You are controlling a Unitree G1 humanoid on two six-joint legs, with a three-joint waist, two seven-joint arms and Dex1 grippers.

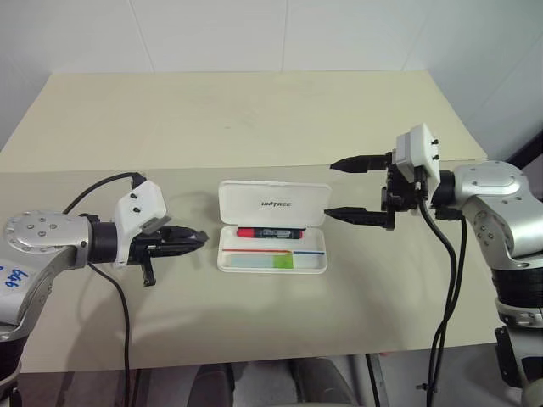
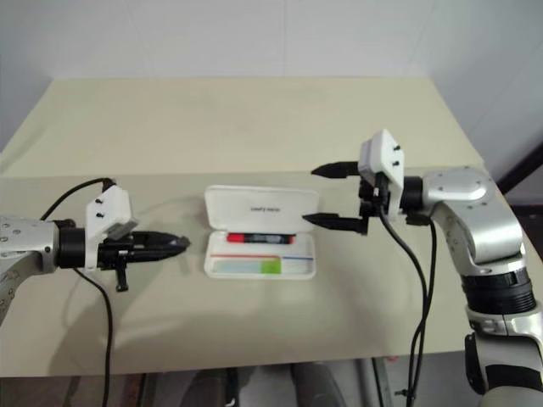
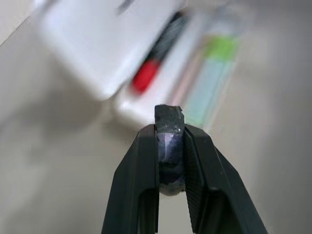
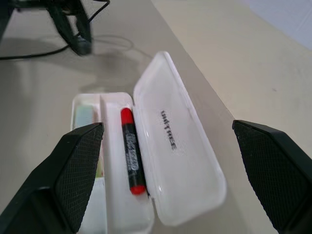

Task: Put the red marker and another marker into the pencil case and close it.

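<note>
just right of the left claw [image 1: 197,237], whose fingers are pressed together on a dark marker, sits the pencil case [image 1: 272,240] on the table [image 1: 254,119]. its lid stands open, tipped back away from the robot. one marker already lies in the tray: the red marker [image 1: 270,231] along the hinge side, with something pale green in the front compartment.

what is left, by my reading, is putting the held marker in, then the closing, and that is where it could slip. the case looks light and rests loose on the table, so a push on the lid from one side could slide the whole box instead of folding the hinge. the lid may also fail to latch if it is pressed at one corner only. the red marker lies just beside the hinge; if nudged it could ride up and jam the lid.

the case is white hard plastic with rounded corners, small black lettering on the lid, and a red and a blue stripe inside.

left of the right claw [image 1: 349,190], the case's right end is near; that claw's fingers are spread wide, empty, pointing at the lid's side.
</note>
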